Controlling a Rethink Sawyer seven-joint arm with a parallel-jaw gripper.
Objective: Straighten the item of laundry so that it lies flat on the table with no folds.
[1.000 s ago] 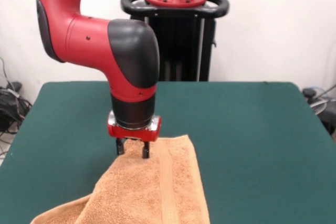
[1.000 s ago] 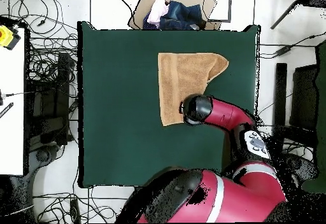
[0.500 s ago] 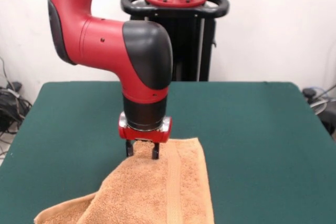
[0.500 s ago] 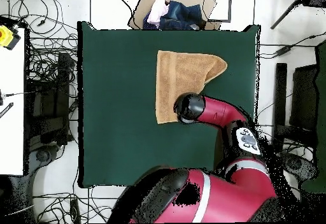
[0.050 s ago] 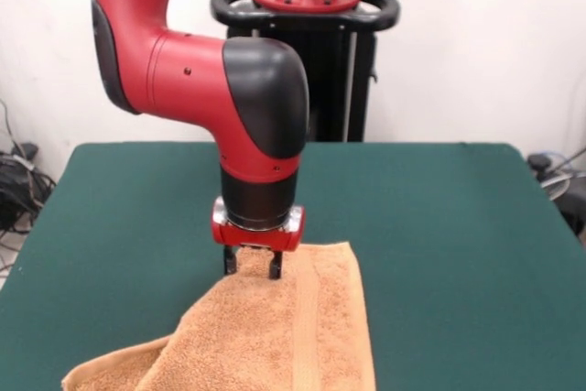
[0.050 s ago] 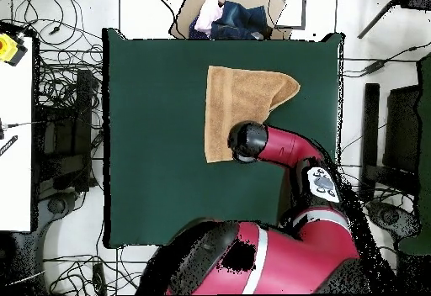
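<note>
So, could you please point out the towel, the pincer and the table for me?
towel [image 5: 275,341]: front view, on its fuzzy middle.
pincer [image 5: 251,265]: front view, midway between the fingertips at the towel's far edge.
table [image 6: 151,124]: overhead view, on bare green cloth beside the towel.

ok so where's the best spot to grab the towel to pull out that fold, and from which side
Probably the folded-under corner of the towel, where the edge cuts diagonally to a point in the overhead view; in the front view it trails off as a flap. Come from above at that tip and drag it outward, away from the towel's middle. The gripper sits at the opposite end's edge.
</note>
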